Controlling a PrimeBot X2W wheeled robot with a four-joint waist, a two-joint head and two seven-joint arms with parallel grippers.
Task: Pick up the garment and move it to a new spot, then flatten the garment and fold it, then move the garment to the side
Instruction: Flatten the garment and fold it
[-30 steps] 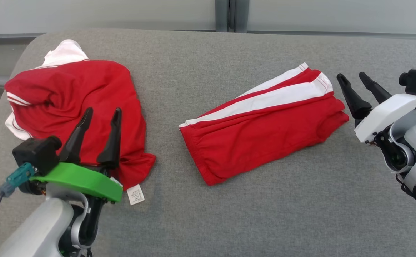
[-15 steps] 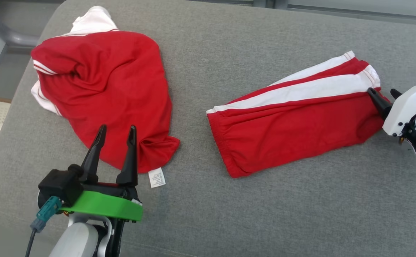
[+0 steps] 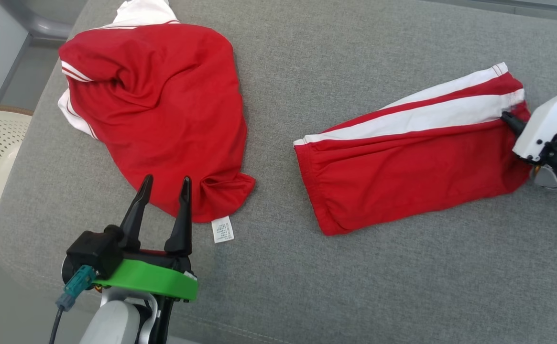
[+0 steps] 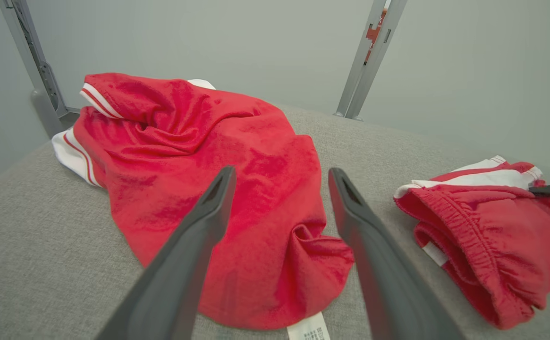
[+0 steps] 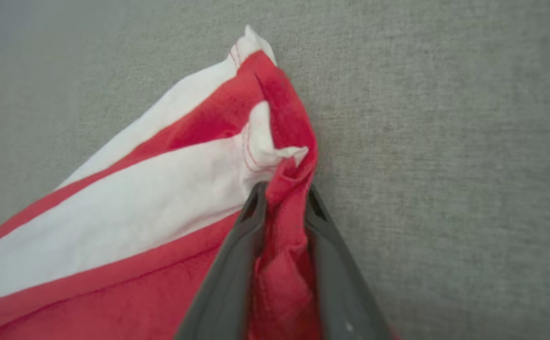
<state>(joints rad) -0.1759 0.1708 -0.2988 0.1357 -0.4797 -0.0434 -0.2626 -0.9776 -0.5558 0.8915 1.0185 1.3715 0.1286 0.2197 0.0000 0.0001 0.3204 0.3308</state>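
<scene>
Where the red shorts (image 3: 402, 167) lie at the right of the grey worktop (image 3: 354, 286), the right hand (image 5: 283, 191) is clamped on their bunched hem corner. The left hand (image 3: 168, 177), fingers apart, hovers at the hem of the crumpled red shirt (image 3: 163, 105), near its white label (image 3: 223, 229), possibly touching the cloth.

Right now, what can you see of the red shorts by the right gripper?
The red shorts lie folded flat on the grey fabric surface: soft red cloth, two white side stripes, gathered elastic waistband at their left end. At the opposite hem corner, the right gripper is closed on a bunched pinch of red fabric.
</scene>
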